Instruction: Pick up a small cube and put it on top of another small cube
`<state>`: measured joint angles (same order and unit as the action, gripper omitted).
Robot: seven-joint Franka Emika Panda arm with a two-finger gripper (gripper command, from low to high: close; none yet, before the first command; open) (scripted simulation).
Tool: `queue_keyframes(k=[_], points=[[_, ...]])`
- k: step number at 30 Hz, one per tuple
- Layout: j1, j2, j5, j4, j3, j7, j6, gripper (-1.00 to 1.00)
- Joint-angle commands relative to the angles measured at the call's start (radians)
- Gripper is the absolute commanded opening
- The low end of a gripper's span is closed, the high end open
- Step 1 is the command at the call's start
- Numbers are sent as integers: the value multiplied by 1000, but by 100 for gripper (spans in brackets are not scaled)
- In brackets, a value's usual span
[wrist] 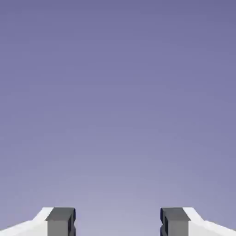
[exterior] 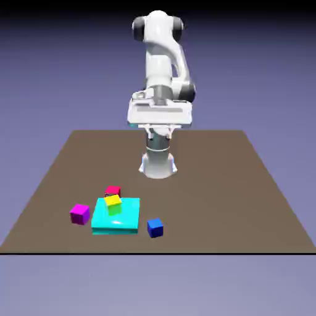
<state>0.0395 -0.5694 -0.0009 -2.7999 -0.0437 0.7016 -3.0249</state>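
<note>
The small cube (exterior: 79, 213) sits on the counter (exterior: 247, 197) near its front edge, toward the exterior view's left, just beside the cyan slab (exterior: 117, 220) that carries a yellow-green cube (exterior: 113, 203); a pink cube (exterior: 113, 191) lies behind the slab and a blue cube (exterior: 155, 228) off its other side. It lies well apart from my tool (wrist: 118, 223), far below and out toward the camera, while I hang high near my base. My tool's fingers (wrist: 61, 220) stand spread with nothing between them, facing only backdrop.

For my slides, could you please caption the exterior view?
Arm raised over its base near the table's middle, hand open and empty; magenta cube beside a cyan slab bearing a yellow cube.
</note>
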Motion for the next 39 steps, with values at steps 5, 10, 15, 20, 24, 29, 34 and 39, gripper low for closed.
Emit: queue_keyframes(k=[5,10,15,20,24,29,34,39], points=[[114,3,-3,42,-181,-163,50,0],[228,5,-7,84,-362,-327,100,0],[342,8,-10,125,-544,-490,151,0],[455,11,-14,167,-725,-654,201,0],[547,13,-17,201,-870,-785,241,0],[660,15,-20,242,-1051,-948,291,0],[774,18,-24,284,-1232,-1111,341,0],[888,21,-27,326,-1413,-1275,391,0]])
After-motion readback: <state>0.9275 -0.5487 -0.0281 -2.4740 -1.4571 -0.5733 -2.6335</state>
